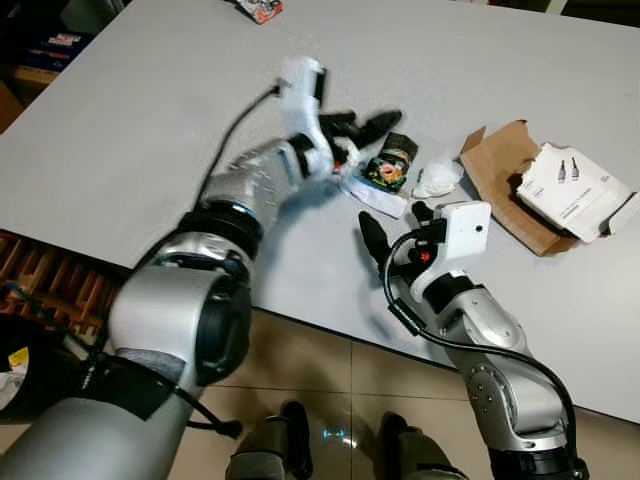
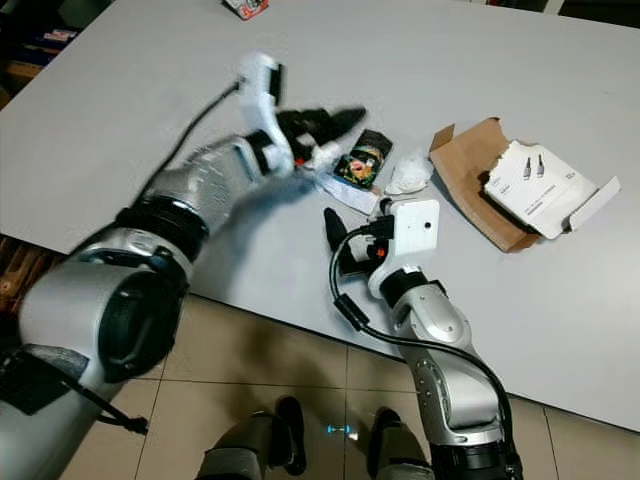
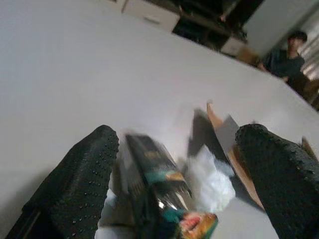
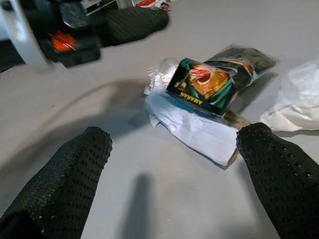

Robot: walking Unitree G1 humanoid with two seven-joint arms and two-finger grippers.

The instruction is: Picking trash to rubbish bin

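A wide grey bench [image 1: 150, 120] carries the trash. The left gripper [image 1: 362, 128] hovers just left of the dark snack wrapper [image 1: 390, 163], fingers spread wide and holding nothing. The wrapper's long axis runs away from the robot. The right gripper [image 1: 385, 232], also open and empty, sits near it on the robot's side; right of the wrapper lie crumpled tissue [image 1: 437, 177] and a torn cardboard box [image 1: 510, 185].

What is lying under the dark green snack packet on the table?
Under the snack packet lies a flat white paper, with crumpled white scrap at its end. The table beneath is bare.
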